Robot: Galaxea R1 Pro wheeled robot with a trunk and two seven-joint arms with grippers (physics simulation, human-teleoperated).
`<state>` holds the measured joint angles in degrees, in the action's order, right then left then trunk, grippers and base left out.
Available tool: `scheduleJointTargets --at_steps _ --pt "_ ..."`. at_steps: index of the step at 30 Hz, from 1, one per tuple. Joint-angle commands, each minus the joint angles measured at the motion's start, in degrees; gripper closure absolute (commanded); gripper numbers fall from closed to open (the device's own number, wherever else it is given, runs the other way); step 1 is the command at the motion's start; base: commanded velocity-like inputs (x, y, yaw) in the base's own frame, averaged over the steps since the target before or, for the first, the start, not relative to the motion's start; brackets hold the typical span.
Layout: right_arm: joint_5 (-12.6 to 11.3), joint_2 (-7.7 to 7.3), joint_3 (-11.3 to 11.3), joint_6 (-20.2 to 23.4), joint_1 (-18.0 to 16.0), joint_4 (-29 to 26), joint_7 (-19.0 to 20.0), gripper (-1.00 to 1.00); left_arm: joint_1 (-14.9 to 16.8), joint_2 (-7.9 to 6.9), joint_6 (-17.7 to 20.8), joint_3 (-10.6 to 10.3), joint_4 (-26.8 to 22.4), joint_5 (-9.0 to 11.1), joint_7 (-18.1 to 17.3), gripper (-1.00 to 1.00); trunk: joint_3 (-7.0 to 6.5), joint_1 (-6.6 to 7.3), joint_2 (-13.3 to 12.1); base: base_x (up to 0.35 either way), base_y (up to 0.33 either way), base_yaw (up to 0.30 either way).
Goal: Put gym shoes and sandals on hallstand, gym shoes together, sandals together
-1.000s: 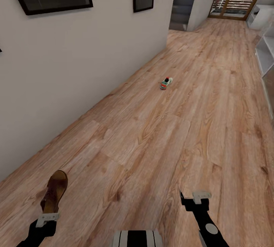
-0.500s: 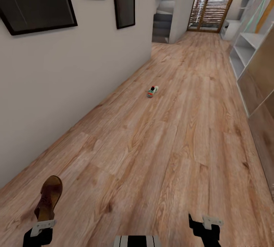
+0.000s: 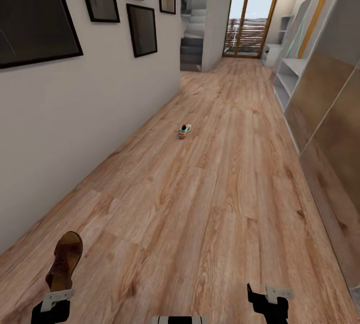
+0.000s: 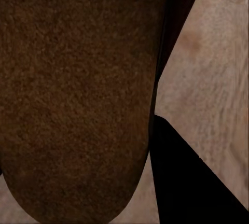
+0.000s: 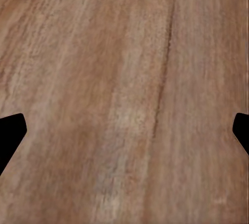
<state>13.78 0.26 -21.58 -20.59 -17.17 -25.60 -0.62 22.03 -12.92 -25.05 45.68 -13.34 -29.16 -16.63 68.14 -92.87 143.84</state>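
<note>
Left pincer (image 3: 55, 298) clamped on sandal (image 3: 65, 260), gym shoe (image 3: 183, 131) well ahead.

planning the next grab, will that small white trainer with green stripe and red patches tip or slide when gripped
The white trainer with green stripe and red patches sits flat on its sole, so tipping seems unlikely. On the smooth wood-plank floor it may slide if nudged. It is too distant to judge stiffness.

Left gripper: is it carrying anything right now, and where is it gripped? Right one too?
The left gripper holds a brown sandal by its near end, the rest pointing forward. The right gripper is open and empty over the corridor floor.
</note>
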Motion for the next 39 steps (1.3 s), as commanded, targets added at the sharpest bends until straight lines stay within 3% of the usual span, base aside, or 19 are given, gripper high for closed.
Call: scheduleJointTargets --at_steps 1,18,39 --pt "0.5 0.04 -0.3 -0.2 -0.1 0.1 -0.1 -1.00 0.0 0.00 -0.2 0.6 0.1 -0.4 -0.3 1.00 -0.26 0.03 0.0 0.000 0.000 -0.224" --pt "0.5 0.09 -0.2 -0.2 -0.1 0.1 0.0 -1.00 0.0 0.00 -0.2 0.5 0.5 -0.4 -0.3 1.00 -5.00 0.47 -0.2 0.000 0.000 -0.200" --pt "0.5 0.16 -0.2 -0.2 -0.1 0.1 0.0 -1.00 0.0 0.00 -0.2 0.5 0.5 -0.4 -0.3 1.00 -9.74 1.01 -0.5 0.000 0.000 -0.015"
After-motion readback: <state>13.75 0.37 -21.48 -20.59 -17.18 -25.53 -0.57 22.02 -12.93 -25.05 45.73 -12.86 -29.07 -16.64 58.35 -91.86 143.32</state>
